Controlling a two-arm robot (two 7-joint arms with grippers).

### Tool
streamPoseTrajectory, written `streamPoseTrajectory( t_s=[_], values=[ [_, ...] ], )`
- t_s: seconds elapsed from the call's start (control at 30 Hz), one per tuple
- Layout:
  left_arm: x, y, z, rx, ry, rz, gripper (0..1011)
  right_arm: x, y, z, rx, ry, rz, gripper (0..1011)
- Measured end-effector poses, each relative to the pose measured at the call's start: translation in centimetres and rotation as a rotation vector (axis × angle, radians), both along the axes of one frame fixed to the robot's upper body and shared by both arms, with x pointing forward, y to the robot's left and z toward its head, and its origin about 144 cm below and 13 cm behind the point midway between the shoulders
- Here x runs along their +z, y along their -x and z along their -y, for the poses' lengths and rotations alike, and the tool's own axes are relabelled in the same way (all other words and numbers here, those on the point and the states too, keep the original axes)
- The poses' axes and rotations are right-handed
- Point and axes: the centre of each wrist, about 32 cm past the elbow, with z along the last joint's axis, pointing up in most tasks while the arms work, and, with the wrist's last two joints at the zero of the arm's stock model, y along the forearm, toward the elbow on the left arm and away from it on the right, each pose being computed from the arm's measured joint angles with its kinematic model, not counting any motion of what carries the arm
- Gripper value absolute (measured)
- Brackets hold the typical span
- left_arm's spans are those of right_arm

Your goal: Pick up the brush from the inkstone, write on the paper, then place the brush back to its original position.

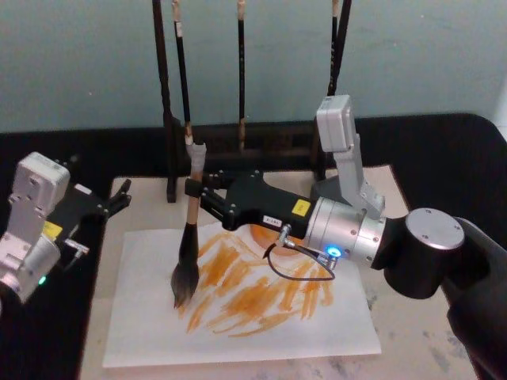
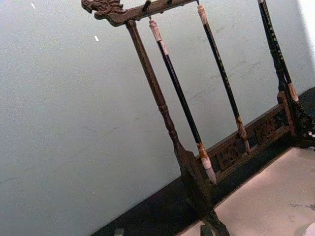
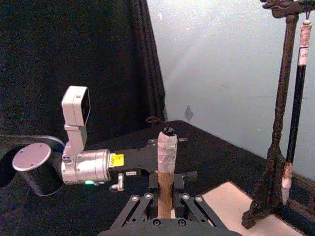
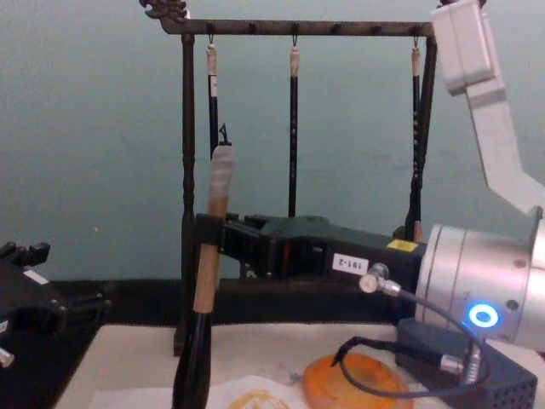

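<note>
One arm is at work here: your right gripper [image 1: 192, 190] reaches in from the right across the paper [image 1: 238, 336] and is clamped tight on the tan handle of the brush [image 1: 191, 229], gripping it just below the white end cap. The brush stands nearly upright, bristles down, and in the head view its dark tip meets the white sheet at the left edge of the yellow-orange strokes. The inkstone [image 1: 257, 236], a small orange dish, sits beneath the right gripper's black body at the paper's far edge, partly hidden by it; the chest view shows it low, to the right of the brush. The paper lies on a beige felt mat [image 1: 420, 332]. Behind stands a dark wooden rack [image 1: 168, 119] with thin brushes [image 1: 241, 71] hanging from it. Your left gripper [image 1: 117, 199] is idle at the mat's left edge, well apart from the brush.
</note>
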Motion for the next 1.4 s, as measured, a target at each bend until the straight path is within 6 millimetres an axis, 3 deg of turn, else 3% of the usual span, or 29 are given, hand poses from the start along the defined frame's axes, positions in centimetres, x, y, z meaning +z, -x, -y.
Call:
streamPoseTrajectory(
  t_s=[1.4],
  values=[
    [0.0,0.0,0.0,0.0,0.0,0.0,1001,-0.9,-2.3,-1.3,-0.059,0.002,0.074,175]
  ],
)
